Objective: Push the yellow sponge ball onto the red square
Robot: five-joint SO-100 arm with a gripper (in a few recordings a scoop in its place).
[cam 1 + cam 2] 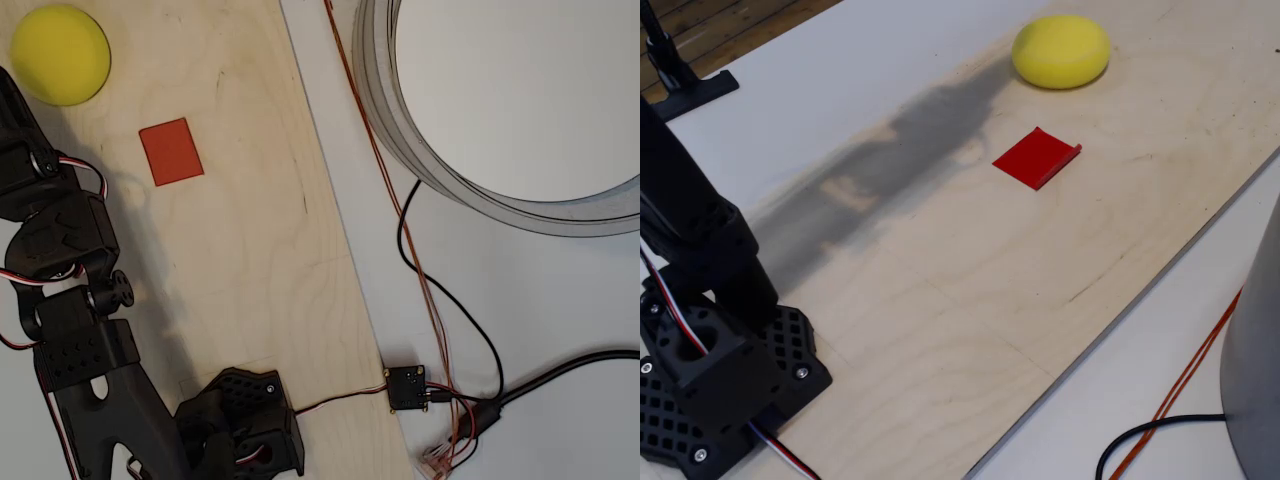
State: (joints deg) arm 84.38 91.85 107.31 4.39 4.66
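**Ball and target still apart**

The yellow sponge ball (60, 54) sits on the plywood board (260, 250) near its far corner, close to the red square (171, 151) but not touching it (a bare strip of wood lies between). The black arm (60, 250) is raised beside both, probably to sweep sideways. Whether its fingers are parted, I cannot tell.

Arm (60, 300) cut off by left and bottom edges overhead; its upper links leave the fixed view at the left edge. Gripper end unseen. Grey ring (480, 190) cropped at right.
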